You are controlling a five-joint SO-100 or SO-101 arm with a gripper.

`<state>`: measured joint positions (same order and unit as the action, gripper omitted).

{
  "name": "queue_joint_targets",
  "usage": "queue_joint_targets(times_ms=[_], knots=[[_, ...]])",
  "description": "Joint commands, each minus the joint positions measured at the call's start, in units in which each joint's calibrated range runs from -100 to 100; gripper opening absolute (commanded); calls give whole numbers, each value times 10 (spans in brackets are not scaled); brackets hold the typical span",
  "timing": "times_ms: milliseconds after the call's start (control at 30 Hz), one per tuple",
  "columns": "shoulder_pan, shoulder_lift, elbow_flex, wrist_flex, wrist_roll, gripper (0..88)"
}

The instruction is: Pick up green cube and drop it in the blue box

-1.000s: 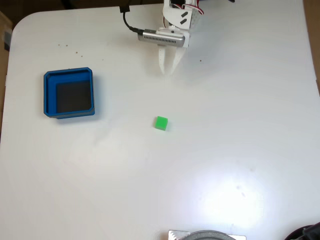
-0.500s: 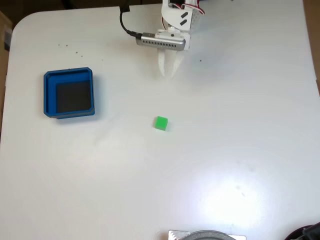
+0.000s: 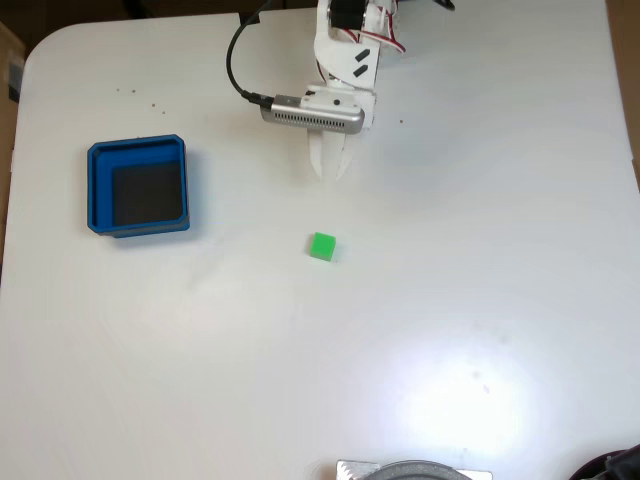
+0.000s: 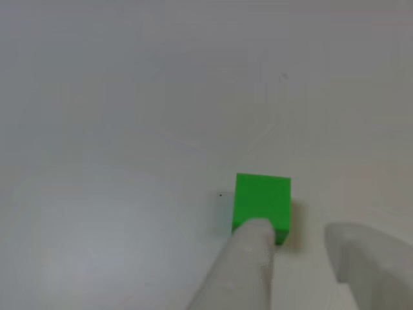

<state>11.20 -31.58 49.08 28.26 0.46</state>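
Nothing of the task is done yet, as far as you can judge from these pictures: the green cube (image 3: pixel 322 246) sits alone on the white bench (image 3: pixel 480 250), untouched, and the blue box (image 3: pixel 137 187) is empty, showing only its dark floor. In the fixed view the box lies well to the left of the cube, with bare bench between them. All the steps are ahead of you: close the gap to the cube, grip it, lift it, carry it left over the box and let go.

Your hand (image 3: pixel 329 172) is in the approach. In the fixed view it hangs from the arm at the top of the picture, with its white fingers (image 3: pixel 318 160) pointing down the frame toward the cube, lined up with it but some way short. A grey camera bar (image 3: pixel 312 113) with a black cable (image 3: pixel 235 60) rides across the wrist.

The hand holds nothing and touches nothing. In the fixed view the two fingers look narrow, with only a slim gap between the tips. The other view, which looks along the fingers, shows a clearer gap: one pale finger (image 4: pixel 242 265) rises from the bottom edge and overlaps the cube's (image 4: pixel 262 200) lower left corner in the picture, while the second finger sits at the lower right, apart from the first. Still, take the hand as nearly shut and empty. That gap is too narrow to straddle the cube; you need to widen it before descending.
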Motion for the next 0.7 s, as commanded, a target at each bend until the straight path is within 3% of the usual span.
queue_joint_targets(times_ms=[0,267,667], knots=[[3,52,-68,-7,0,23],[19,143,-145,11,0,23],[19,283,-380,240,0,23]])
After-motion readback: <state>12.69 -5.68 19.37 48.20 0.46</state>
